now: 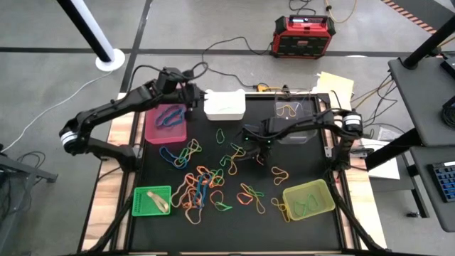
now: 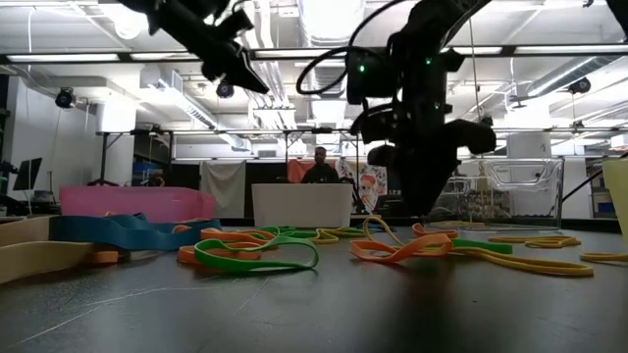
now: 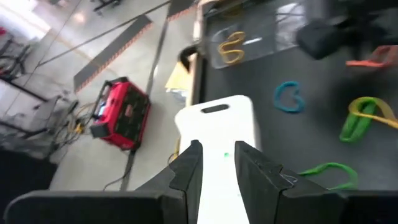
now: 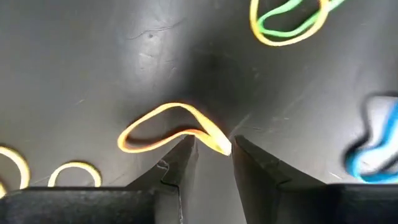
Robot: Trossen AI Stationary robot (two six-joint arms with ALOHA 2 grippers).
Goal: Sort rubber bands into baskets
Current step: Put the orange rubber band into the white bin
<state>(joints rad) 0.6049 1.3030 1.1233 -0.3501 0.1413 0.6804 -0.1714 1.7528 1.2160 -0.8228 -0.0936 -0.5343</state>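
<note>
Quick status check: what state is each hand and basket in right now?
Left hand: raised by the pink basket, fingers slightly apart, nothing held.
Right hand: down on the mat, fingers either side of an orange band.
Pink basket: holds blue bands.
White basket: one green band.
Clear basket: some bands.
Green basket: tan bands.
Yellow-green basket: green bands.

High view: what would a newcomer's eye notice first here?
The tangle of coloured rubber bands across the middle of the black table, ringed by baskets. Next, the right gripper low on the mat, its fingers around an orange band, while the left gripper hovers near the white basket.
</note>
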